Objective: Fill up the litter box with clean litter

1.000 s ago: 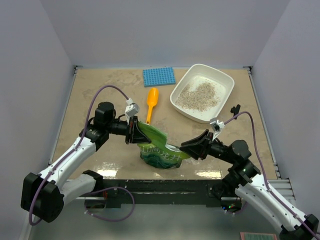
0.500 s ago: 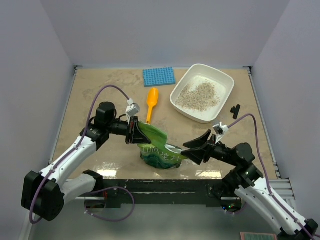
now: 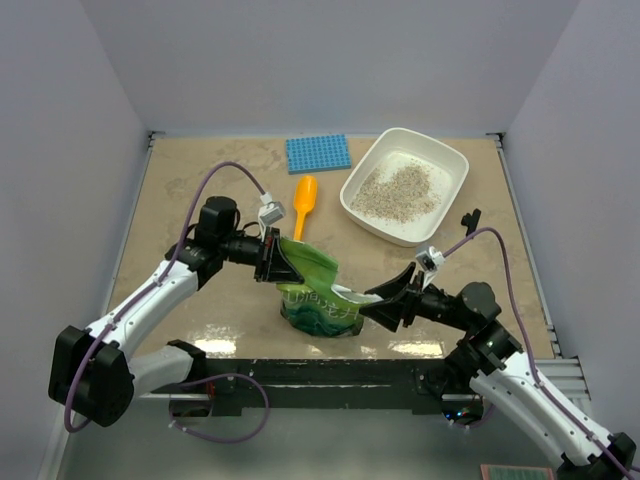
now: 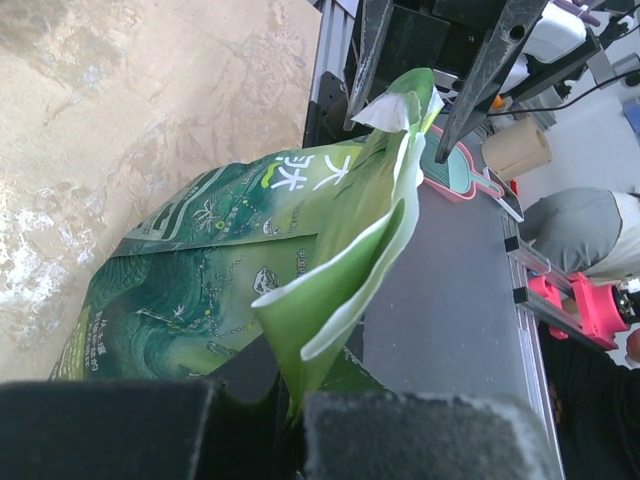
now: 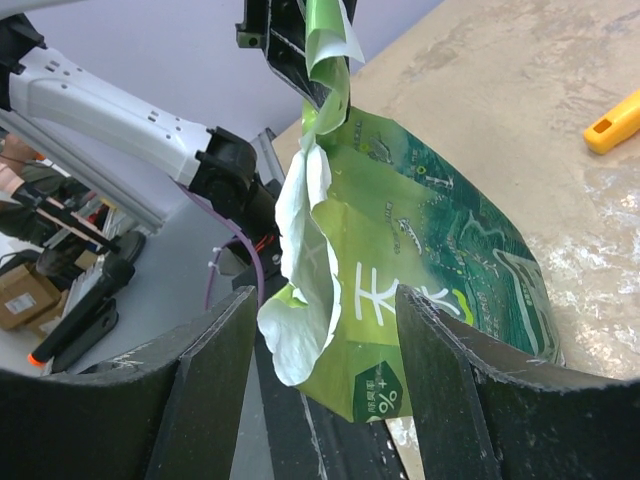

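L hand (image 3: 284, 262), R hand (image 3: 371, 302), 1 bag (image 3: 318, 306)

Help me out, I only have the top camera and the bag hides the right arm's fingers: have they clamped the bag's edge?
Observer: No. In the right wrist view the right fingers stand open, and the torn edge of the green bag hangs loose between them.
Operator: And the left side?
Observer: The left wrist view shows the left fingers shut on the opposite edge. The bag's mouth gapes and its pale lining shows.
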`<state>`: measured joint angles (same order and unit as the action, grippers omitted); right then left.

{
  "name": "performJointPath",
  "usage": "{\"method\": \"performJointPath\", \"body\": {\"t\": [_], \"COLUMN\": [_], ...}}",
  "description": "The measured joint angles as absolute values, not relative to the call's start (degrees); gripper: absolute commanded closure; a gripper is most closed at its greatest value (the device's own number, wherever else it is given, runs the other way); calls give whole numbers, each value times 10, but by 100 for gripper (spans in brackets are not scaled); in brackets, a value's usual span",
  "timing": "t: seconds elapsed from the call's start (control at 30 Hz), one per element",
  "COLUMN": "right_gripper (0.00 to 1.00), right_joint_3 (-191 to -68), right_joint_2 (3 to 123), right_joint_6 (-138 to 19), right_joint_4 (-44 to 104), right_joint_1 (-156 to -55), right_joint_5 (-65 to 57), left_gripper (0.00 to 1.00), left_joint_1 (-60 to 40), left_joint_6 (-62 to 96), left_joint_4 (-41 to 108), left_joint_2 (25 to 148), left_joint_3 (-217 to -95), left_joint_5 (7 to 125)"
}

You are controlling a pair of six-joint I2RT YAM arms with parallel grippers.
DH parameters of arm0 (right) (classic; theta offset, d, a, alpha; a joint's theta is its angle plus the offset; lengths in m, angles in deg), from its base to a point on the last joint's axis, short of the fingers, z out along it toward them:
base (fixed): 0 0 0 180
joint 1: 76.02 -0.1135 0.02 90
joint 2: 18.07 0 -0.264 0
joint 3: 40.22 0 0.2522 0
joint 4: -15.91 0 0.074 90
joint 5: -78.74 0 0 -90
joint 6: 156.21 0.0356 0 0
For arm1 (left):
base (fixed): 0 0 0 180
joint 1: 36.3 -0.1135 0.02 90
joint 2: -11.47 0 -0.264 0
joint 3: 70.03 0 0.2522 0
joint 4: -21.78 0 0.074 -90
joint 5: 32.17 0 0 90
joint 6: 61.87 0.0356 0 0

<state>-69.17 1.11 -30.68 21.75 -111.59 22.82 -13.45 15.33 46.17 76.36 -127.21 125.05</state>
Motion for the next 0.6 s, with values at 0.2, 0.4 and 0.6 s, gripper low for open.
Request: {"method": "performJointPath", "body": {"t": [0.2, 0.4, 0.6], "right_gripper": [47, 77, 100], "right_joint_3": [-687, -687, -685], "right_joint_2": [26, 44, 47], "right_joint_6": [-315, -315, -272], "right_joint_4": [220, 209, 182], "right_joint_1": [-1116, -1116, -1116], "right_joint_5": [229, 229, 232], "left_gripper": [100, 100, 100], "left_joint_1": [-134, -134, -135], "left_joint_6": [157, 157, 157], "left_joint_4": [472, 474, 482], "left_joint_2": [769, 769, 769], "left_joint_3": [-1275, -1275, -1275], "left_joint_5": [1250, 1249, 1247]}}
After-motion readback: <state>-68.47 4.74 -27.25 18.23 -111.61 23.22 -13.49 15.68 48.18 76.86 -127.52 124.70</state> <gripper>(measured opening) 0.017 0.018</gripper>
